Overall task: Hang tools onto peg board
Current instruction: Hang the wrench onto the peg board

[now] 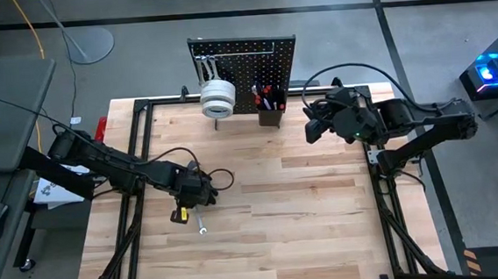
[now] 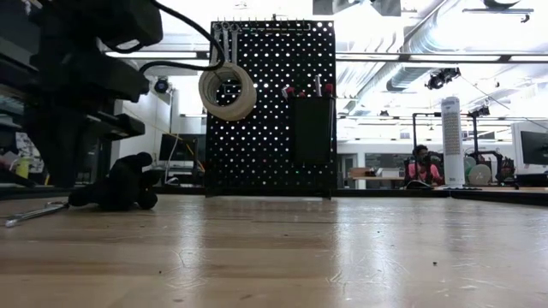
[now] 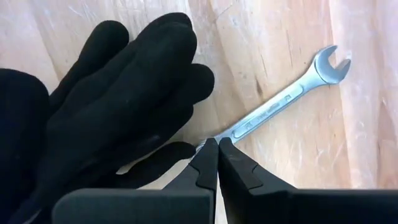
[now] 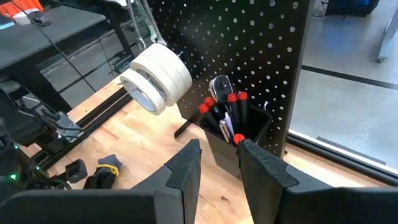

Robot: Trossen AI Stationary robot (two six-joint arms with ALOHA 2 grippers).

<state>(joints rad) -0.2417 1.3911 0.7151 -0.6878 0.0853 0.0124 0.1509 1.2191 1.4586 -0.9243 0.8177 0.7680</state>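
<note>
Peg board (image 1: 244,74): we see it standing upright at the far edge of the wooden table (image 1: 307,215), and we place everything else from it.
Tape rolls (image 1: 217,98): we find the white rolls hanging on a hook on the peg board's left half.
Bin (image 1: 269,103): we see the small black bin fixed to the peg board just right of the tape rolls, with red-handled screwdrivers (image 4: 231,112) standing in it.
Wrench (image 3: 283,99): we see a silver wrench lying flat on the table, well in front of the peg board and to its left.
Left gripper (image 3: 217,152): we find it low over the table at the wrench's handle end, its fingers pressed together. They do not pinch the wrench's tip.
Black glove (image 3: 118,106): we see it lying on the table just beside the left gripper.
Right gripper (image 4: 219,158): we see it raised off the table to the right of the peg board, facing the bin, fingers apart and holding nothing.
</note>
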